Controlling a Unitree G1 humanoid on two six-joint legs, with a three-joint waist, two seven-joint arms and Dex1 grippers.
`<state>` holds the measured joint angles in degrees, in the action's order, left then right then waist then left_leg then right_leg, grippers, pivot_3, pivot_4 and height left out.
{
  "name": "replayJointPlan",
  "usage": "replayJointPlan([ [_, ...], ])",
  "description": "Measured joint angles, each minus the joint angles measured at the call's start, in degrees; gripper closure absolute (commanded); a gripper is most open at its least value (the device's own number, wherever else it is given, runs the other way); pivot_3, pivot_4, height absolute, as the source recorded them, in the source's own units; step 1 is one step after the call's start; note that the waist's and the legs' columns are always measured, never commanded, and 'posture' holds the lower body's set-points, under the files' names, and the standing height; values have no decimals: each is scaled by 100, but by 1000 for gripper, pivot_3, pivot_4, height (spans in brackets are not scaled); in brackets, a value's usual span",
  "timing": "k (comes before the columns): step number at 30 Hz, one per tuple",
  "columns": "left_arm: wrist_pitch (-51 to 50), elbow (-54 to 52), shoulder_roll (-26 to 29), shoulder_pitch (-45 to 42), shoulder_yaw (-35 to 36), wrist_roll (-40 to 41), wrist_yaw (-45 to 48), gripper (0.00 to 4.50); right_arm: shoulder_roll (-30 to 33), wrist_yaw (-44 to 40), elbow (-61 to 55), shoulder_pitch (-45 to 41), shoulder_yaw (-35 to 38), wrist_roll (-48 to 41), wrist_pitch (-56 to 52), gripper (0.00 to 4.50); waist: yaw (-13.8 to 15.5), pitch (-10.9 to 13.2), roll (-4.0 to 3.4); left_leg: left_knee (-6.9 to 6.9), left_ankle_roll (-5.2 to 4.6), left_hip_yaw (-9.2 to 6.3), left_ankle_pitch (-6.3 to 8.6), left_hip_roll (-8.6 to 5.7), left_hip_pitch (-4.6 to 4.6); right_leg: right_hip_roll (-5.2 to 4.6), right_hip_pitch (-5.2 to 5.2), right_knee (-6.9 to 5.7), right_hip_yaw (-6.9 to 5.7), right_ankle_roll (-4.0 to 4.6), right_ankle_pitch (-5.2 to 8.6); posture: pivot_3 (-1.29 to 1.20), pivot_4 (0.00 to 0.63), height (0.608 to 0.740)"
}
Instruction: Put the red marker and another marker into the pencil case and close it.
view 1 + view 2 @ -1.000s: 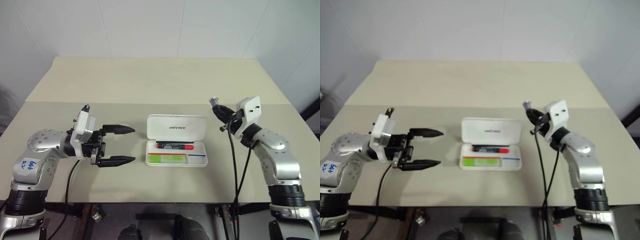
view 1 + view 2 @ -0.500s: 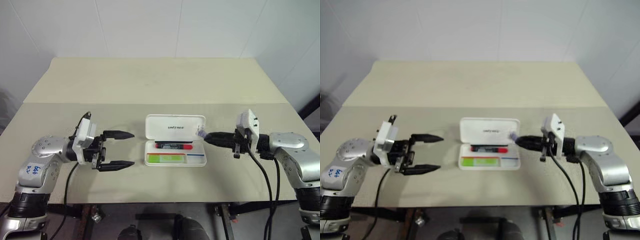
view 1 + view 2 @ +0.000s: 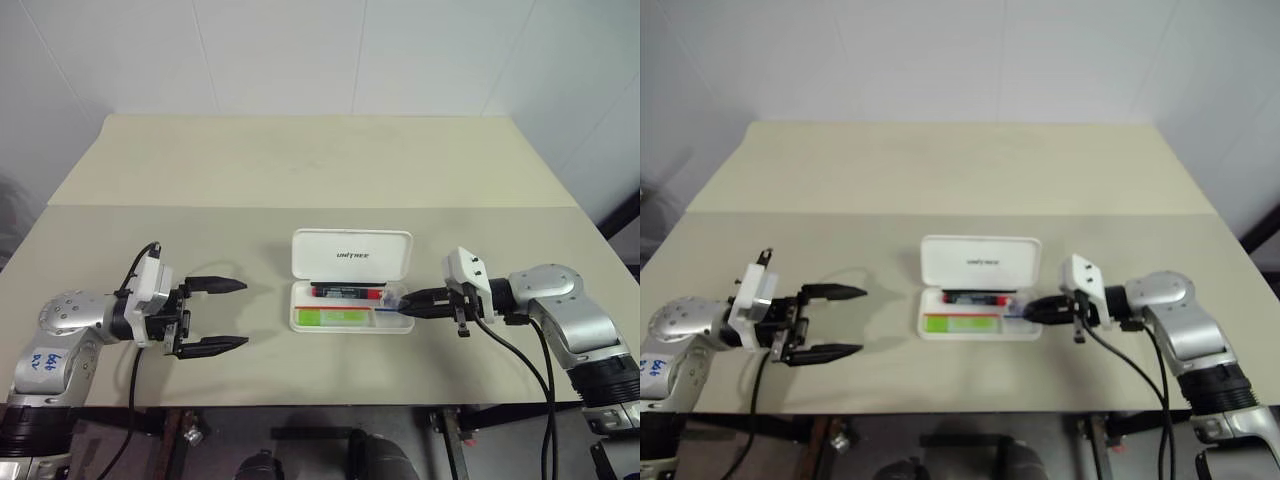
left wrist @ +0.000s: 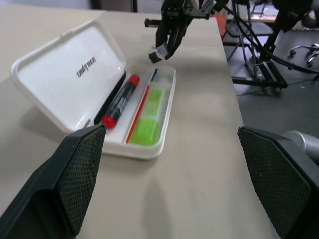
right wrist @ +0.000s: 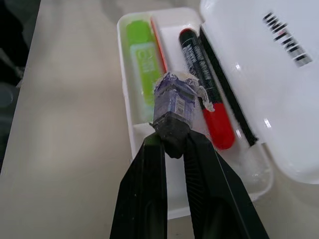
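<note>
Now the right claw, pinched on a small purple-grey piece, has swung down to the pencil case's right end; both markers lie inside, the left claw gapes empty, so closing remains.

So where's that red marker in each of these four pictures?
Left eye view: red marker in the back row of the open pencil case, mid-table.
Right eye view: same spot.
Left wrist view: beside the raised lid.
Right wrist view: past the fingertips.
Shared landmark: the green highlighter alongside.
</note>
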<state>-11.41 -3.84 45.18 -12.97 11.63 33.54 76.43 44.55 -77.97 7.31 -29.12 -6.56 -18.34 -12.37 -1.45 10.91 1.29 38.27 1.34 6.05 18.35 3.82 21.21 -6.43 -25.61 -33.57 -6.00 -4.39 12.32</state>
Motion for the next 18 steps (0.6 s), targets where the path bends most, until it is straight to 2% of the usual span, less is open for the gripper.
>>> replayJointPlan([
  [18,5,-24,9,13,84,1,-67,0,-187,-520,1040,-433,-244,537,767,4270,-4,0,0,3,13,5,-5,1,-3,0,-1,-8,0,1,0,0,150,740],
])
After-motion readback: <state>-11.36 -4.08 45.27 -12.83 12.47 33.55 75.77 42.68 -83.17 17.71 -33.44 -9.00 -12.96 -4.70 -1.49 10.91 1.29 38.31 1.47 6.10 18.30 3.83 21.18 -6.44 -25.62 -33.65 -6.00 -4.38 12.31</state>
